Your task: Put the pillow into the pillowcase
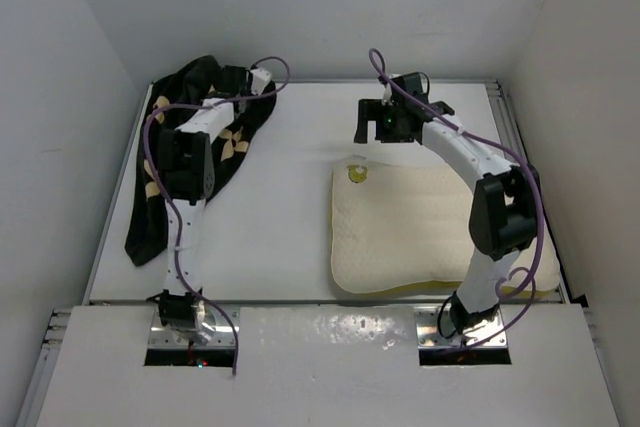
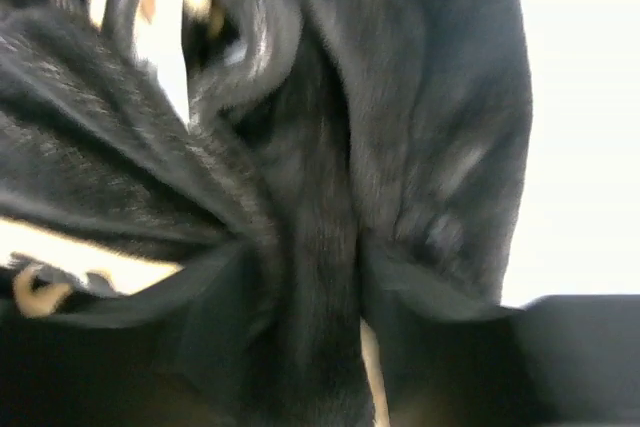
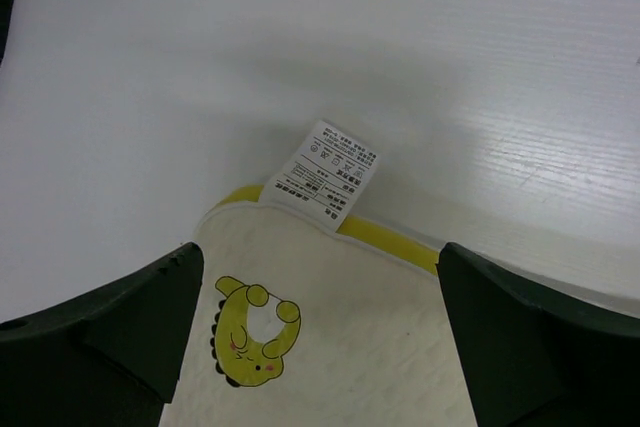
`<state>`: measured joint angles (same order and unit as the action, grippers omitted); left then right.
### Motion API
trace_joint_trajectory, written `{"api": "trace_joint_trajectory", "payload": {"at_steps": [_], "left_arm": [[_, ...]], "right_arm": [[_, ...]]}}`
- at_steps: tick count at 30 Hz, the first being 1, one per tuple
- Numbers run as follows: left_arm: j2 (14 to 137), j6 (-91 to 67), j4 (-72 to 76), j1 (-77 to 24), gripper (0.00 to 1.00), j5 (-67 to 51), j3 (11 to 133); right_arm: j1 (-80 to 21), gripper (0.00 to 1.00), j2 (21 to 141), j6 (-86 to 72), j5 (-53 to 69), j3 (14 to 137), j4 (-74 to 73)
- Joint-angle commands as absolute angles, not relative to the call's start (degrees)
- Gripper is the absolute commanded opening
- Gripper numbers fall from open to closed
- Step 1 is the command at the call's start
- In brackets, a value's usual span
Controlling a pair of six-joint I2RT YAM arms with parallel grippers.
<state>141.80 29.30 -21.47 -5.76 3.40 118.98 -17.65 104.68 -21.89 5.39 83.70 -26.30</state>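
Pillowcase [image 2: 330, 197] heaped far-left on worktop [image 1: 290, 217], left hand [image 1: 228, 81] grip untellable | right hand [image 3: 320, 267] released over pillow [image 1: 410, 227] | step: likely opening pillowcase; next: pinch one hem layer

Pillow [image 1: 400, 232]: cream, dimpled, lay flat on the right. Pillowcase [image 1: 232, 147]: black plush, tan flower print, lay crumpled and bunched at far left.

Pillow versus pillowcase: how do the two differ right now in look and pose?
The pillow is cream-yellow with a dimpled surface; the pillowcase is black plush with tan motifs. The pillow lies flat and spread out on the right; the pillowcase is bunched and folded at the far left. Both are soft and rest on the white table, apart.
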Motion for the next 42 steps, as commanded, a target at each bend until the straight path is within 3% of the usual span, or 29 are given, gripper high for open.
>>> {"api": "trace_joint_trajectory", "payload": {"at_steps": [1, 2, 4, 10, 13, 14, 15, 16, 17, 23, 26, 27, 28, 29, 30, 31, 33, 35, 38, 39, 42], "left_arm": [[135.7, 32.0, -21.1, -4.6, 0.38, 4.1, 111.0], [134.1, 32.1, -21.4, -4.6, 0.16, 3.3, 108.6], [127.9, 32.1, -22.4, -4.8, 0.00, -1.3, 100.2], [100.3, 55.9, -31.6, -5.9, 0.00, -15.2, 73.8], [86.6, 74.5, -47.4, -4.2, 0.00, -15.2, 64.1], [80.7, 81.8, -55.4, -3.0, 0.44, -13.4, 60.2], [80.6, 84.0, -55.5, -3.0, 0.44, -11.7, 58.5], [75.8, 84.8, -56.5, -2.6, 0.62, -10.0, 57.1], [73.8, 84.6, -55.8, -2.4, 0.98, -9.1, 56.3], [71.6, 61.7, -46.2, -2.7, 1.00, -19.2, 64.6], [79.0, 50.9, -40.4, -7.5, 0.97, -15.0, 68.9], [81.2, 48.8, -39.6, -9.6, 0.96, -13.4, 69.7], [83.0, 45.8, -38.6, -10.4, 0.96, -12.2, 70.9], [86.9, 45.0, -38.6, -11.3, 0.96, -11.1, 71.3], [88.6, 44.0, -37.5, -11.5, 1.00, -10.3, 71.4], [90.2, 41.4, -36.3, -11.6, 1.00, -9.1, 71.3], [94.0, 40.3, -32.7, -9.9, 1.00, -7.5, 71.1], [96.7, 38.2, -30.0, -7.0, 0.95, -6.8, 71.4], [98.9, 38.0, -28.9, -5.6, 0.57, -6.2, 73.3], [98.8, 37.7, -29.5, -5.4, 0.32, -6.9, 73.6], [97.2, 37.0, -31.6, -4.8, 0.00, -10.5, 74.4]], "right_arm": [[-17.3, 0.98, 100.1, -23.3, 4.4, 83.4, -23.4], [-17.5, 0.98, 98.0, -23.3, 4.3, 82.4, -22.9], [-17.8, 0.97, 95.5, -23.5, 4.1, 79.4, -21.4], [-20.6, 0.97, 85.6, -23.5, 3.8, 68.7, -16.4], [-22.8, 0.97, 83.0, -24.0, 3.9, 64.5, -14.5], [-24.2, 0.97, 83.1, -24.0, 3.8, 64.3, -14.0], [-25.2, 0.97, 83.6, -23.8, 3.6, 64.2, -13.9], [-26.2, 0.97, 84.3, -23.6, 3.3, 64.9, -13.9], [-28.1, 0.97, 85.0, -23.5, 3.0, 66.4, -13.9], [-31.9, 0.97, 92.9, -26.4, 6.6, 74.2, -11.6], [-32.6, 0.76, 97.1, -27.2, 7.4, 77.1, -10.8], [-32.5, 0.66, 98.4, -27.5, 7.4, 78.0, -10.9], [-32.6, 0.46, 101.1, -28.6, 7.9, 79.8, -10.8], [-32.6, 0.40, 102.6, -29.5, 8.2, 80.5, -10.4], [-32.7, 0.40, 104.0, -30.3, 8.4, 81.2, -9.8], [-33.1, 0.52, 106.8, -31.4, 9.7, 82.7, -9.1], [-34.0, 0.62, 110.4, -31.4, 11.2, 84.9, -8.4], [-35.6, 0.75, 116.7, -30.7, 11.7, 90.2, -9.7], [-37.3, 0.81, 125.7, -31.2, 12.8, 98.1, -12.0], [-37.4, 0.82, 127.9, -31.9, 13.1, 101.4, -12.5], [-37.3, 0.82, 134.0, -35.8, 13.4, 103.9, -12.0]]}}
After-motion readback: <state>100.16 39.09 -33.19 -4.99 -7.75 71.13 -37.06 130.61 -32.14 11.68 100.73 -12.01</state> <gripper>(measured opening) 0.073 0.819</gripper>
